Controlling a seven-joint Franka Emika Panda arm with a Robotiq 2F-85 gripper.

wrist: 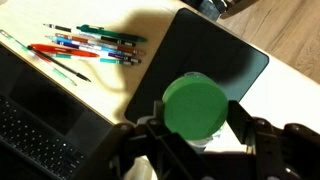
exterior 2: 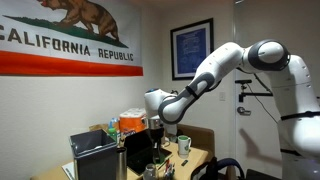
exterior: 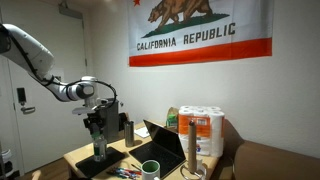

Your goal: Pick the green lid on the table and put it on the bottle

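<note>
In the wrist view the bright green lid sits between the two fingers of my gripper, which is shut on it. A bit of the clear bottle shows just under the lid; whether they touch cannot be told. In an exterior view my gripper hangs straight over the short clear-greyish bottle, which stands upright on a dark mat. The lid itself is too small to make out there. In an exterior view my gripper is low over the cluttered table.
Several coloured markers lie beside the dark mat. An open laptop is close by. A white green-rimmed cup, a slim dark flask and paper towel rolls stand on the table.
</note>
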